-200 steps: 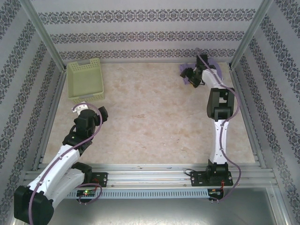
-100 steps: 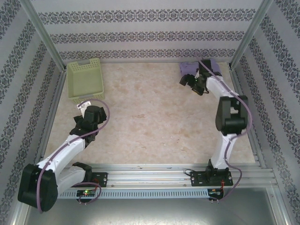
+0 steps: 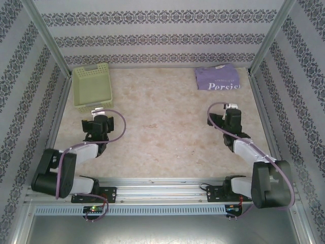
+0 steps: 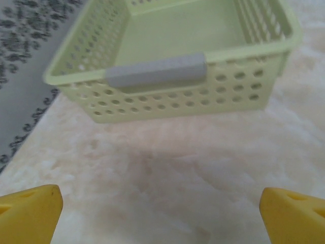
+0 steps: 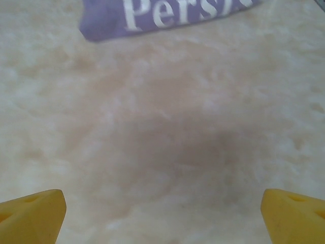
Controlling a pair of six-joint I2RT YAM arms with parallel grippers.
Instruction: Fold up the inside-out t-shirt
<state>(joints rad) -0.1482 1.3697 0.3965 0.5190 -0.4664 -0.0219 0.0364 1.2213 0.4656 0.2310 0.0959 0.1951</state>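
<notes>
Folded t-shirt [image 5: 167, 15] lies ahead of the right gripper [image 5: 162, 213], jaws spread; green basket [image 4: 167, 96] sits before the left gripper [image 4: 161, 213], jaws also spread.

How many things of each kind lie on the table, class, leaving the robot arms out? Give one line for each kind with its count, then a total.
T-shirts: 1, the lavender t-shirt, folded, at the far right of the table.
Baskets: 1, the pale green basket, at the far left.
Total: 2
</notes>
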